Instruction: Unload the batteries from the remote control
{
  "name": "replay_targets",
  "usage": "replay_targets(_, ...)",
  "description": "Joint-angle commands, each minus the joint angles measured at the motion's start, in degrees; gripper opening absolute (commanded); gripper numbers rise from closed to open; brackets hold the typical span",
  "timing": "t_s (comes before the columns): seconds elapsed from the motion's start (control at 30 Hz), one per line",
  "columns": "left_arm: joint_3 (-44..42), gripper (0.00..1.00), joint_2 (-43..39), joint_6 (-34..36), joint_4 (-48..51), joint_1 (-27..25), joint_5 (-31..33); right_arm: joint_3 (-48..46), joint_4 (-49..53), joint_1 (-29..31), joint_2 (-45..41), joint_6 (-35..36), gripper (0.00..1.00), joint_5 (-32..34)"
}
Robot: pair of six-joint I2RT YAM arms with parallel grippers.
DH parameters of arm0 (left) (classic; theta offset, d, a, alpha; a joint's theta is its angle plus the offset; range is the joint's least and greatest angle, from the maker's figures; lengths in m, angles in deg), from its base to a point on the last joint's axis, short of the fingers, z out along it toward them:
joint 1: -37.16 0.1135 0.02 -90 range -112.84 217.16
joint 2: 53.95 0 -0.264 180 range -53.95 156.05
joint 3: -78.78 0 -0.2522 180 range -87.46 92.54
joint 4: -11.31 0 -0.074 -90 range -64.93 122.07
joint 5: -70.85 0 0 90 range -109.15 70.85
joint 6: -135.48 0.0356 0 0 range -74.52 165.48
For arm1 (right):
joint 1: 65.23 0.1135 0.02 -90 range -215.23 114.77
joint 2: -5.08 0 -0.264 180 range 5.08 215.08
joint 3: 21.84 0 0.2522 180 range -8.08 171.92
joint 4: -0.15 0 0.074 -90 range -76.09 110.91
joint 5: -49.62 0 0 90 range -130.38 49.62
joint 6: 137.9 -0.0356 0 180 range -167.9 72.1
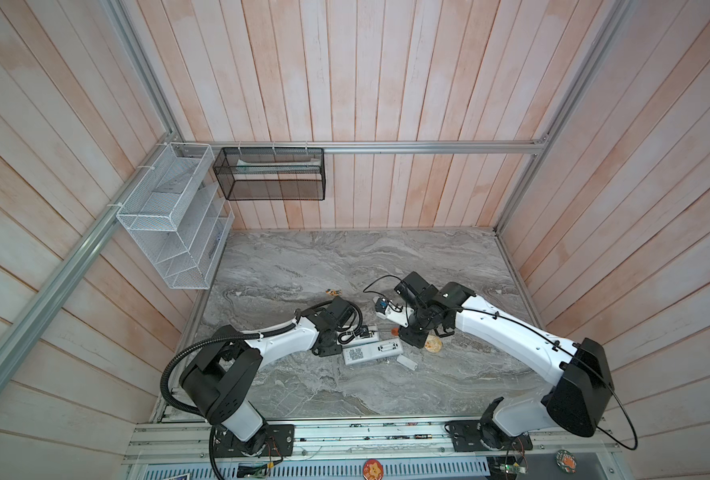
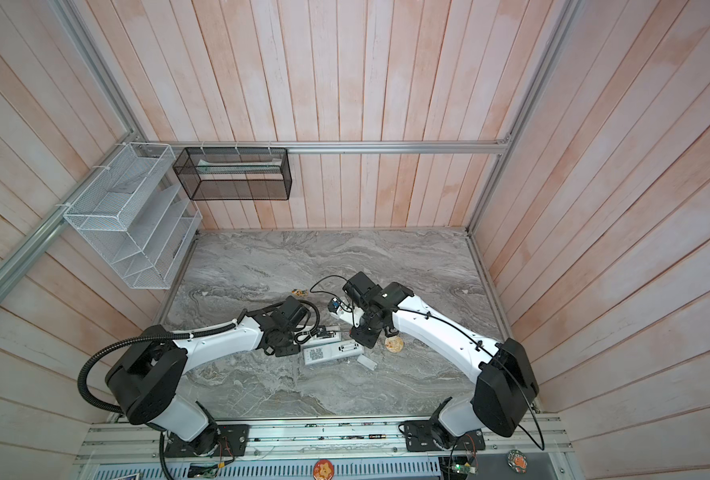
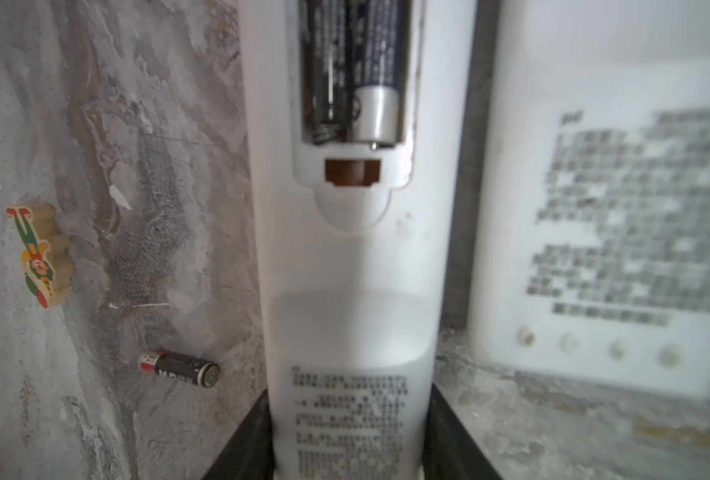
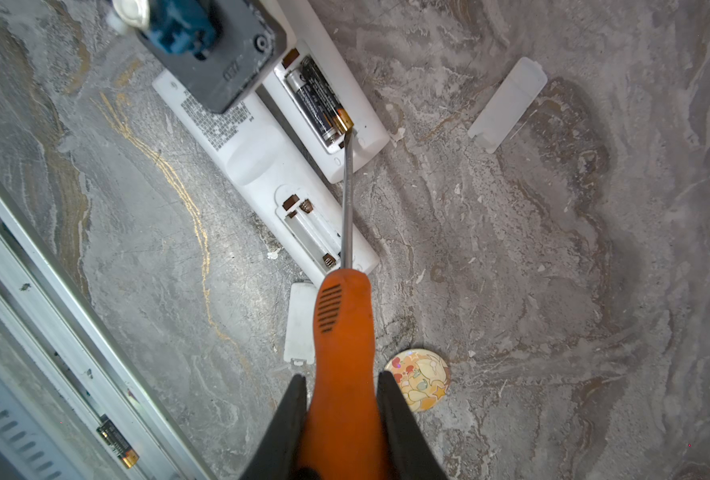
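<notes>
Batteries seated in the held remote
2 cells lie in its open bay; left gripper, partly open, clamps the remote to steady it, while right gripper, closed on the screwdriver, sets the tip against 1 gold end for levering.

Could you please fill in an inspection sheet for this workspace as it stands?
Surface: grey marbled table, scuffed, white specks.
Job's things: loaded remote, two batteries inside, cover off; empty remote beside it; loose battery on table.
Clutter: two covers, badge, wooden toy, rail battery.
Grippers: left gripper shut on loaded remote; right gripper shut on screwdriver, tip at a battery's gold end.
Cables: black loop over table at right wrist; conduit on left arm.
Surroundings: plank walls, white basket, black basket.
</notes>
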State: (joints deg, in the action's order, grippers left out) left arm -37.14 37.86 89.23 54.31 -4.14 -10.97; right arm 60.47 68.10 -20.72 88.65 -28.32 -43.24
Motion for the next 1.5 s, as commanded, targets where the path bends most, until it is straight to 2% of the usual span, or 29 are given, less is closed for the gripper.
replay_targets(0.0, -0.3, 0.0, -1.57, 0.96, -1.2, -0.45, -0.71, -2.25, 1.3, 0.66, 1.51, 0.68, 0.0, -2.43)
replay_targets(0.5, -0.67, 0.0, -2.43, 1.16, -1.72, -0.45, -2.21, -4.29, -5.08, 0.66, -1.25, 0.37, 0.0, -13.31)
replay_targets(0.93, -0.84, 0.0, -1.75, 0.79, -1.88, -0.41, -2.38, -5.25, -13.52, 0.57, -9.76, -2.36, 0.0, -23.58)
replay_targets(1.1, -0.84, 0.0, -1.61, 0.69, -1.88, -0.28, -2.41, -8.72, -17.28, 0.23, -13.77, -4.69, 0.0, -20.17)
replay_targets(1.47, 0.11, 0.0, -0.39, -0.59, -1.89, 0.47, -1.1, -6.32, -7.0, -0.65, -8.95, -5.96, 0.0, -7.12)
